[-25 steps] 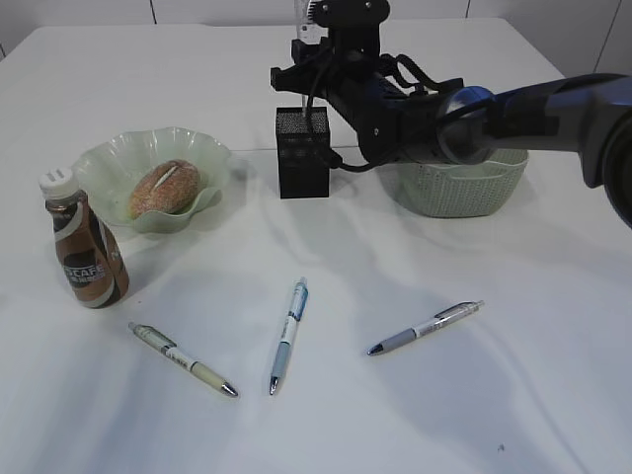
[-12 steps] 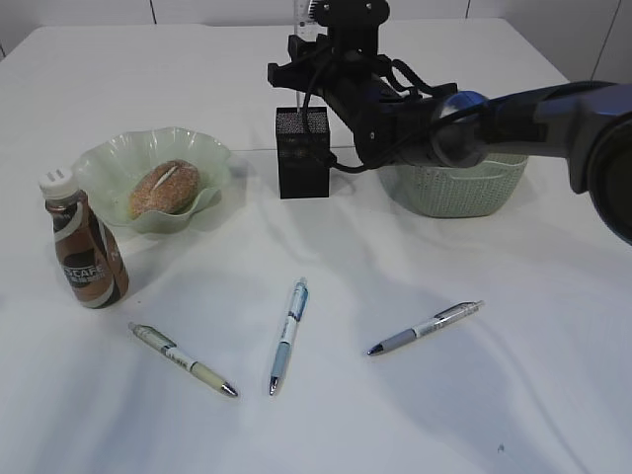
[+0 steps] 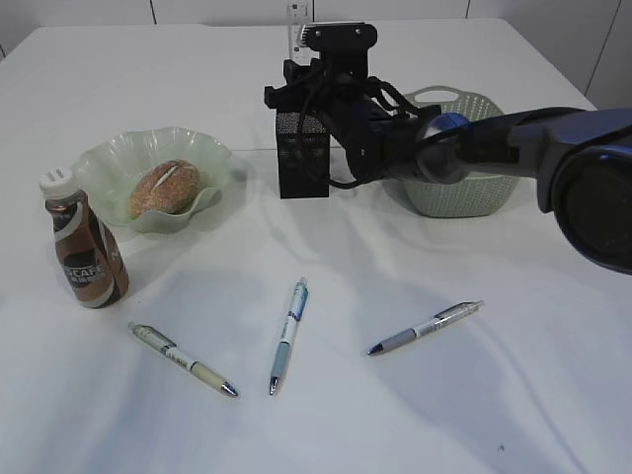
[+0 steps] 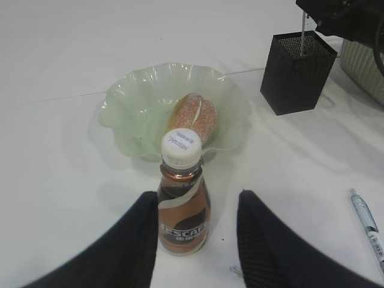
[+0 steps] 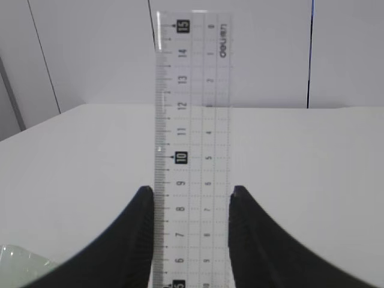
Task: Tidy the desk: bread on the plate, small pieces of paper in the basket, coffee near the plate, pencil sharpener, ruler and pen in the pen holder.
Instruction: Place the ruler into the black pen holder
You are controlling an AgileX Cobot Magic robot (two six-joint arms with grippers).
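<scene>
Clear plastic ruler [image 5: 191, 150]: upright between the right gripper's [image 5: 191, 240] two dark fingers, edges against both, so the pincer is closed on it across its width; in the exterior view its top shows above the arm, over the pen holder

Pen holder [image 3: 302, 156]: black mesh box standing between the plate and the basket; in the left wrist view a thin strip shows at its mouth, so the ruler's lower end looks already inside, though how deep I cannot tell

Ruler handling: light, thin, stiff along its length but springy flatwise; the smooth faces are slippery, so the edge-to-edge hold near the lower half seems the sound one; on release it should lean on the mesh wall, and a tall strip could tip a light holder

Left gripper [image 4: 195, 231]: fingers part open, held up well away from the coffee bottle [image 4: 183, 195], not clamped on it

Coffee: upright just beside the green plate [image 3: 109, 158], apparently placed

Bread [image 3: 163, 188]: lying on the plate

Pens: green pen [image 3: 183, 359], blue pen [image 3: 287, 337] and grey pen [image 3: 425, 327] lie flat on the white table [image 3: 494, 395], well apart; slim, round, hard, apt to roll, best pinched mid-barrel across the shaft

Basket [image 3: 464, 188]: pale woven, behind the right arm; contents not visible

Pencil sharpener: not to be seen
</scene>
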